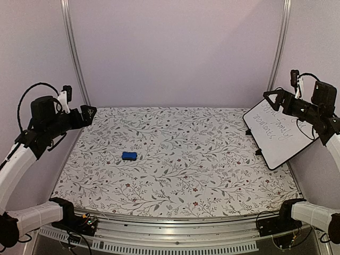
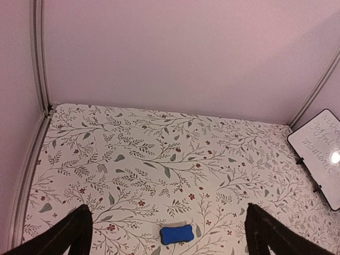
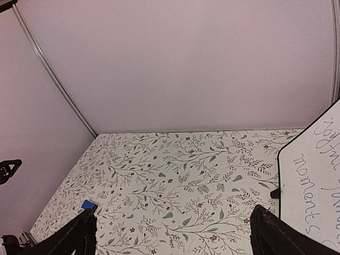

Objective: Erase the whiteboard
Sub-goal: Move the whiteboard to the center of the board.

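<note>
Handwriting covers your whiteboard (image 1: 279, 141), which stands tilted at the right edge of the tabletop (image 1: 186, 183). Your left gripper (image 1: 87, 113) and right gripper (image 1: 271, 99) both hover with jaws apart, holding nothing. Your blue eraser (image 1: 129, 155) lies left of centre, well apart from the board.

A broad run of floral table (image 1: 175, 180) lies open across the middle. The one thing lying out there is the small blue eraser (image 1: 129, 155), left of centre and well apart from everything else. Over on the right edge the whiteboard (image 1: 276, 135) stands tilted up toward the side wall, its black feet on the table, so that side is blocked. The right gripper (image 1: 270, 99) hangs near the board's far upper corner, fingers spread. The left gripper (image 1: 88, 113) is high at the left edge, also spread, with bare table between it and the eraser. The back wall (image 1: 175, 53) closes the rear, with a metal post (image 1: 74, 53) at each back corner.
</note>
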Controlling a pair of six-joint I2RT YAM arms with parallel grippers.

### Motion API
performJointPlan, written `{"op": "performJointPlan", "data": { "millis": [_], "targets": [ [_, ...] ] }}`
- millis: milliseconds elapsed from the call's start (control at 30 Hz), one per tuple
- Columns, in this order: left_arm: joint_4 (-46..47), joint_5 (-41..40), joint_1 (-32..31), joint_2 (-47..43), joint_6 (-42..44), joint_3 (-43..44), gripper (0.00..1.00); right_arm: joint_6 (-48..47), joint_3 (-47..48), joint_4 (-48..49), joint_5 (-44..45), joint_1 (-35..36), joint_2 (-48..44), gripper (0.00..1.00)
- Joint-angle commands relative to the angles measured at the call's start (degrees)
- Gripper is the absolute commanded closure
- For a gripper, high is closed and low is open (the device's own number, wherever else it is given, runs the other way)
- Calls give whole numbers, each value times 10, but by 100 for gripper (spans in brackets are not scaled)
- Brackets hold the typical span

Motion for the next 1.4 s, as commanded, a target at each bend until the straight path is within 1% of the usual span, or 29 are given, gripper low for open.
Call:
{"op": "performJointPlan", "data": {
  "millis": [0,100,200,300,367,500,733,867,1033,1167,1367],
  "targets": [
    [-28,9,-6,-5,-7,17,0,14,16,-23,-1,3,-11,1],
    [-30,12,-7,-6,-12,16,0,34,16,-23,-10,4,-7,1],
    [-32,17,-7,-5,-16,16,0,57,12,-23,-2,4,-13,1],
    [-34,19,-8,-1,-18,17,0,50,12,-23,-31,4,-18,1],
    [-39,20,-9,4,-22,17,0,49,13,-27,-34,4,-15,1],
    [-43,23,-12,21,-30,21,0,29,21,-58,-10,4,1,1],
    [-46,10,-31,39,-39,17,0,18,18,-81,34,4,8,1],
    [-53,-11,-55,54,-41,20,0,14,19,-92,54,4,14,1],
    [-65,-63,-105,80,-51,21,0,12,10,-102,69,5,24,1],
    [-67,-102,-139,102,-64,20,0,27,-6,-101,101,5,23,1],
    [-56,-117,-178,127,-72,23,0,51,-37,-90,143,5,9,1]
  ]
}}
